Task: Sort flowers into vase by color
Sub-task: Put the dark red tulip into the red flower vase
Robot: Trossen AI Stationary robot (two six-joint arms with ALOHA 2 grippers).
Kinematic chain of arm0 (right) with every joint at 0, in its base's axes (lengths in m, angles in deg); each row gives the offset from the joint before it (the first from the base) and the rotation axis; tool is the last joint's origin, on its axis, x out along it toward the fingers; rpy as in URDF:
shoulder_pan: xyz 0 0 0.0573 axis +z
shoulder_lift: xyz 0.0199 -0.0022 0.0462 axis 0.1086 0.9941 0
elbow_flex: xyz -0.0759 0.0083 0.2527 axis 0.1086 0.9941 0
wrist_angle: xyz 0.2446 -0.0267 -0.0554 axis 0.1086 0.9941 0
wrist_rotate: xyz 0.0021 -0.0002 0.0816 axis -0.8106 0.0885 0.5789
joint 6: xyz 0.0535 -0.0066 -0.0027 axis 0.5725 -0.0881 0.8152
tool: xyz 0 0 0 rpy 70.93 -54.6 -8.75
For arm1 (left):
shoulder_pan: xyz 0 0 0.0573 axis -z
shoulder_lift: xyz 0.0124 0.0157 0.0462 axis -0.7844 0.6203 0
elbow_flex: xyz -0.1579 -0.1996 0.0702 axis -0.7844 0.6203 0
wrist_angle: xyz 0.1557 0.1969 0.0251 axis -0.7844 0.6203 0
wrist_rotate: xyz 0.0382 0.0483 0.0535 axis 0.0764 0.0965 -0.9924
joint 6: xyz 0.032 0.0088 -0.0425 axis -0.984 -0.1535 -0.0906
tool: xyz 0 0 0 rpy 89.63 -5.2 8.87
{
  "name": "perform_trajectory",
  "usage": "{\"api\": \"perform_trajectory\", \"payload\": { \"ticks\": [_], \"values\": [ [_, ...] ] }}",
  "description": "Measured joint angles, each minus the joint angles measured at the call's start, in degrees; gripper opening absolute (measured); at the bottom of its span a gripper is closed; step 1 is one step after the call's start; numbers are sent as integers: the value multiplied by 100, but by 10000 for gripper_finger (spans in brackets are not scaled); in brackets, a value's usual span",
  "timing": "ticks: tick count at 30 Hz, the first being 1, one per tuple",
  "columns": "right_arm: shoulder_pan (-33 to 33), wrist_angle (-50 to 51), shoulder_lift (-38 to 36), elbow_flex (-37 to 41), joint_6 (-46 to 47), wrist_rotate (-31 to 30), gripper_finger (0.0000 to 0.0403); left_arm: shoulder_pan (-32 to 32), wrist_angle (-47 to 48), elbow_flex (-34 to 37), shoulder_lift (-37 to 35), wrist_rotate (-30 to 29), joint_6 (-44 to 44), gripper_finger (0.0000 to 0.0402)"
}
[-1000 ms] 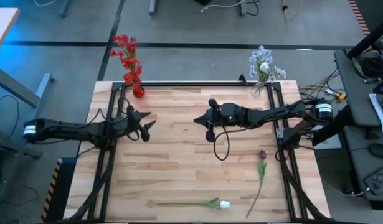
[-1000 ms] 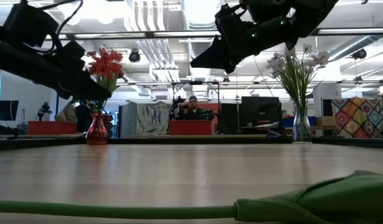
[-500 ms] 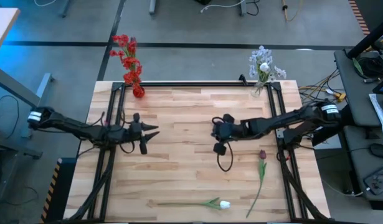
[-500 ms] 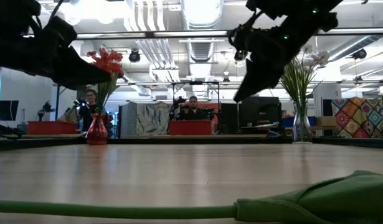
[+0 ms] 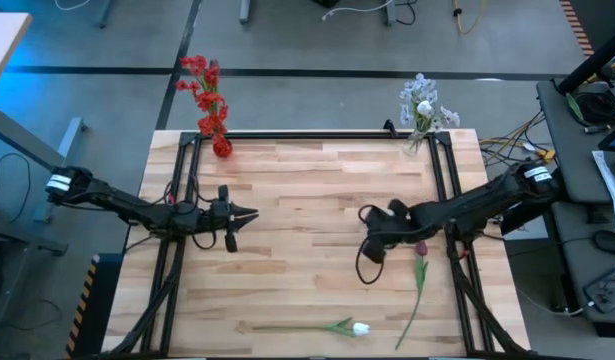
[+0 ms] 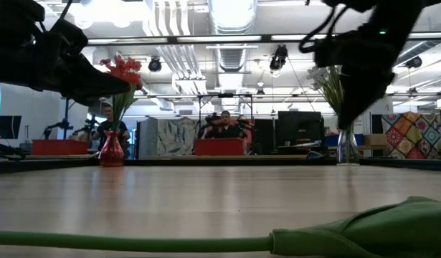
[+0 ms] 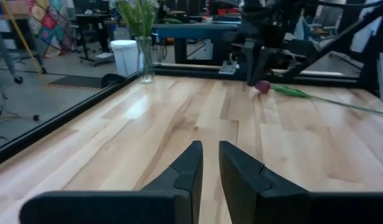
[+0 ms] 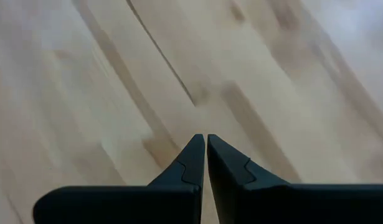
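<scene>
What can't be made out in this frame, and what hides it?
- Maroon tulip, high view: the right claw sits beside the bud; contact is too small to judge.
- White tulip, low view: so close to the lens that only blurred stem and leaf show; the bloom is cut off.
- Blue-white vase, high view: partly hidden under its own spray.

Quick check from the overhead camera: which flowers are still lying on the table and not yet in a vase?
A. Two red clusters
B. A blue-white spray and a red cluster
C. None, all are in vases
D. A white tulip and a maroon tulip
D: the white tulip lies near the front edge and the maroon tulip lies right of it, beside the right end effector; the red flowers and the pale blue-white flowers stand in vases at the far corners.
</scene>
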Motion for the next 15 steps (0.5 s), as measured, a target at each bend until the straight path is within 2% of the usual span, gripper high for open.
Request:
{"api": "perform_trajectory", "payload": {
  "ticks": [4, 7, 15],
  "values": [
    [407, 827, -9, 0, 1251, -2, 12, 0, -219, 0, 242, 101, 5, 37],
    [779, 1231, 8, 0, 2178, 357, 12, 0, -376, -2, 442, 100, 22, 37],
    [2085, 1204, 109, 9, 3956, 1212, 13, 0, -733, -2, 923, 103, 124, 37]
  ]
}}
